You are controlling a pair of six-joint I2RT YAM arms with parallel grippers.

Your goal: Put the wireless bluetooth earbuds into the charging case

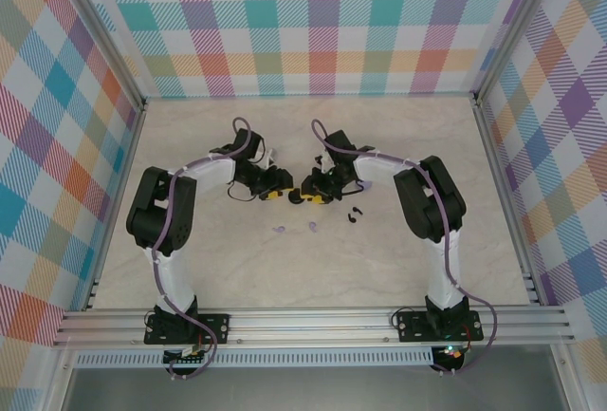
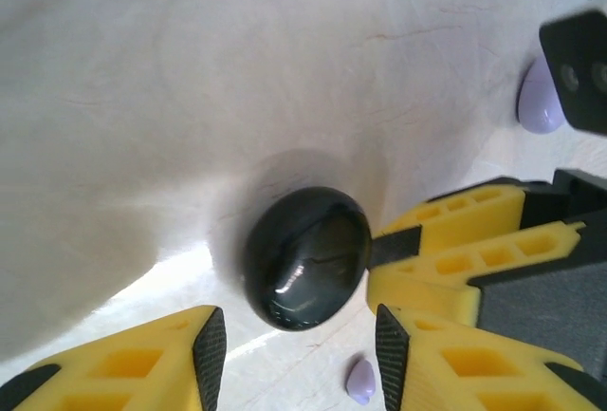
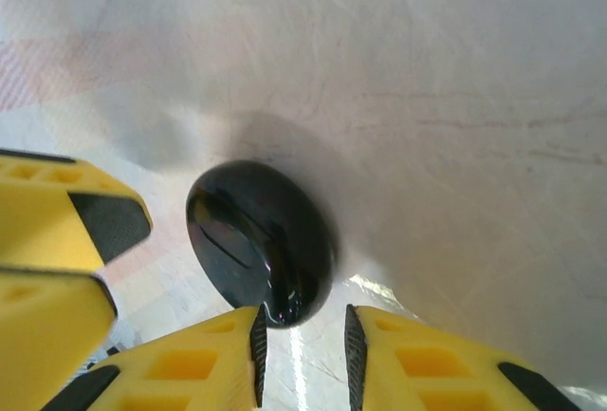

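Both arms meet mid-frame in the top view, grippers nose to nose at the black charging case. The case lies on the table, lid looks shut.

Left gripper: jaws part open, nothing held. Its tips are at the btm of the left wrist view, just short of the case.

Right gripper: jaws part open w/ a narrow gap, empty. The case's lower edge is just beside one pad at btm centre of the right wrist view; can't tell if touching.

Earbuds are all loose on the table, none in a case. A lilac bud and a second lilac bud sit just below the grippers in the top view. The black buds are a close pair to the lower right of them. A lilac rounded thing, upper right of the left wrist view, is partly hidden; prob. another case, can't tell.
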